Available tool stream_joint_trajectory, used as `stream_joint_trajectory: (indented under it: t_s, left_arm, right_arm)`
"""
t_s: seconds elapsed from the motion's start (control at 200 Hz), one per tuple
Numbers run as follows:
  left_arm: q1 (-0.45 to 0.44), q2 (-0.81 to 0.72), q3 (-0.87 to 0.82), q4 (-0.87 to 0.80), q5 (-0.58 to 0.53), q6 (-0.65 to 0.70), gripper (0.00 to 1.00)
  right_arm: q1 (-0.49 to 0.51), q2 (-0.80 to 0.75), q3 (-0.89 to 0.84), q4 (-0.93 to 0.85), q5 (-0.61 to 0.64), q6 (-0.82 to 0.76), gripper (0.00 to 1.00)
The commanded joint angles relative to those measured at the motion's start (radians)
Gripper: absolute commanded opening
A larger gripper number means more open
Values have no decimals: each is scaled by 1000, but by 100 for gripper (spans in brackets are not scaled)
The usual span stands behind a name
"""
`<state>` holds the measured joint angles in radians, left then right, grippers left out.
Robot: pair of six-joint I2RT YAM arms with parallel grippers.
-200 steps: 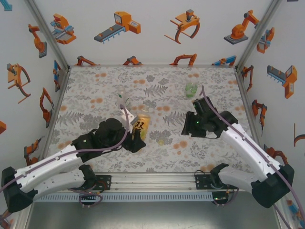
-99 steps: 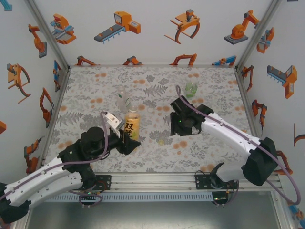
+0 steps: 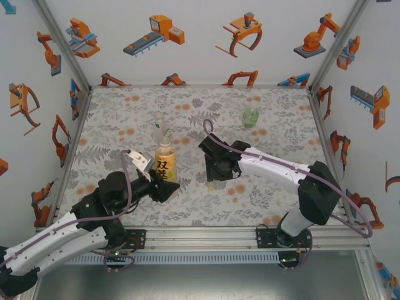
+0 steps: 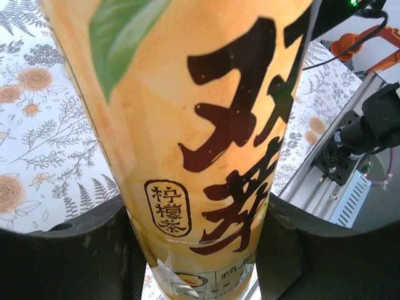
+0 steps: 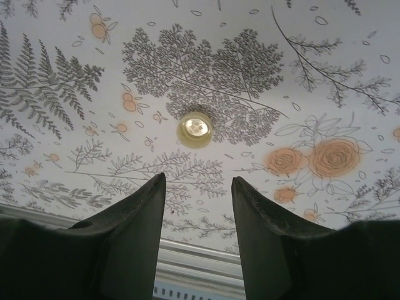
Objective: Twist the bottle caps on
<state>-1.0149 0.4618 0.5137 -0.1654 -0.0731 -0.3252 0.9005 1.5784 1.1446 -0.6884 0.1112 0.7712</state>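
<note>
The step in hand looks like fetching a cap for the amber bottle (image 3: 165, 164). The left gripper (image 4: 199, 253) is clenched on the lower part of that bottle and holds it upright above the table (image 3: 119, 119). The left arm is raised and reaches forward.

The right arm stretches in from its base toward the middle, wrist tipped down. The right gripper (image 5: 197, 209) hangs with its jaws apart and nothing between them. The pale yellow cap (image 5: 195, 129) lies flat on the cloth just ahead of the fingertips, near the amber bottle.

Next, the fingers need to drop either side of the cap, pinch it level, then carry it to the bottle's neck. Whether that neck is bare is hard to tell from above.

The green bottle (image 3: 250, 117) stands well apart at the back.
</note>
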Motion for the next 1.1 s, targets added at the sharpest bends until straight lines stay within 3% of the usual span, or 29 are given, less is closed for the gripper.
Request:
stream_joint_trajectory:
  t_s: [0.0,0.516,1.097]
  left_arm:
    - [-5,-26,-2,16,-28,-6,0]
    - [-5,-156,-7,-95,-124,-20,0]
    - [-5,-162,-14,-102,-143,-29,0]
  right_arm:
    - [18,33,28,36,37,32,44]
    - [21,128,-1,104,25,53,42]
    - [21,165,-32,110,21,65,43]
